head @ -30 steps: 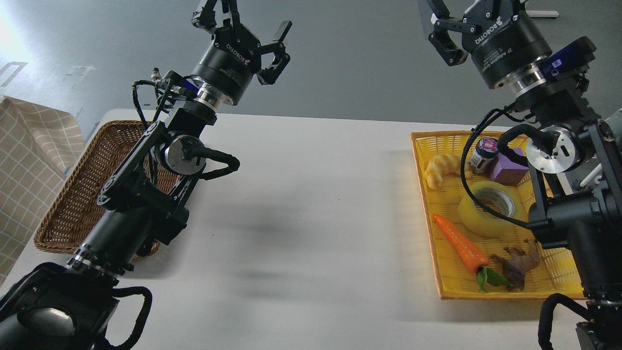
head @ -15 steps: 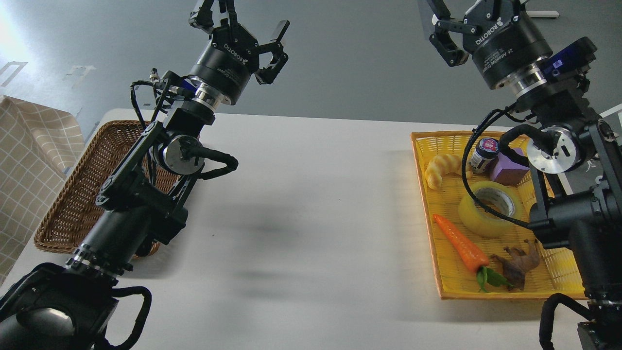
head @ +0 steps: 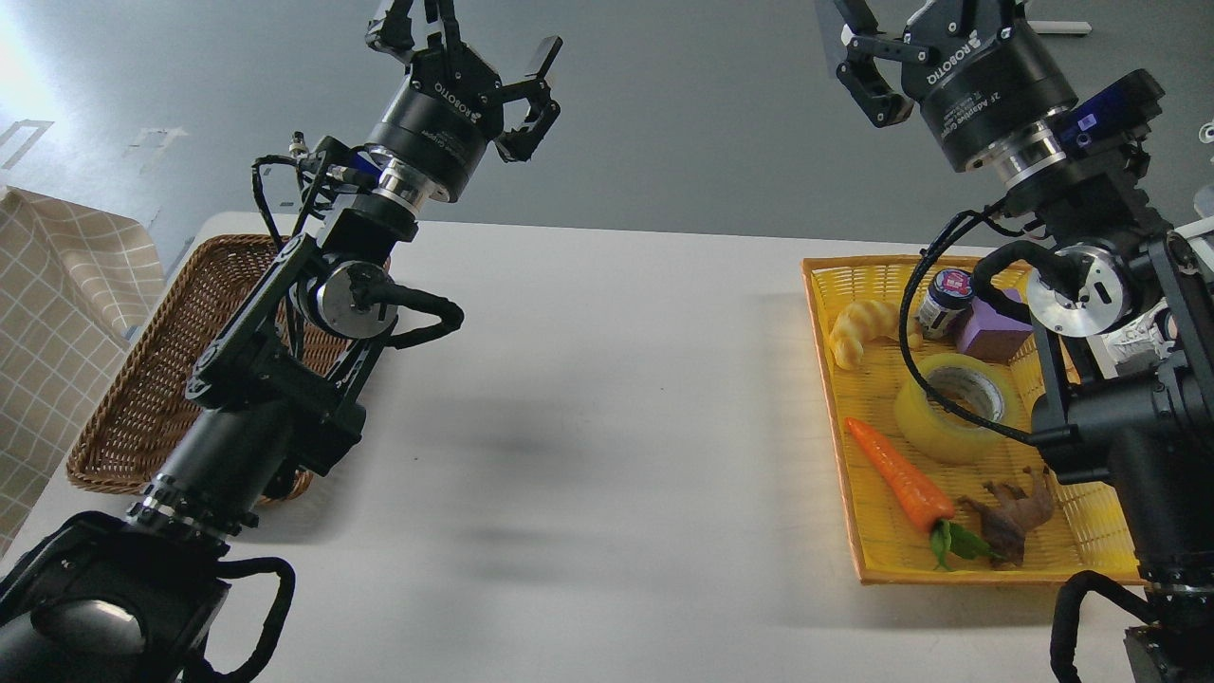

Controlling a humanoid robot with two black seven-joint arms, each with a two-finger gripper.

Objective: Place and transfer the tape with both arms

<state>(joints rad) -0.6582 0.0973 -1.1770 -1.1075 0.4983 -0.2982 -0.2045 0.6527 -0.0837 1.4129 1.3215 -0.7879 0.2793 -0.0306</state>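
Note:
The tape (head: 925,422), a wide translucent yellow roll with a grey-white core, lies flat in the yellow tray (head: 948,572) at the right of the table. A black cable of my right arm crosses in front of it. My left gripper (head: 467,30) is raised high over the table's far left, open and empty. My right gripper (head: 901,24) is raised high above the tray's far end, well above the tape. Its jaws are spread and empty, with the fingertips partly cut off by the top edge.
The tray also holds a pale croissant toy (head: 858,330), a small jar (head: 946,302), a purple block (head: 991,332), an orange carrot (head: 899,477) and a brown figure (head: 1013,512). A brown wicker basket (head: 142,379) stands at the left, partly behind my left arm. A checked cloth (head: 57,323) lies at the far left.
My left arm has barely moved. The right arm and the tape have barely moved.

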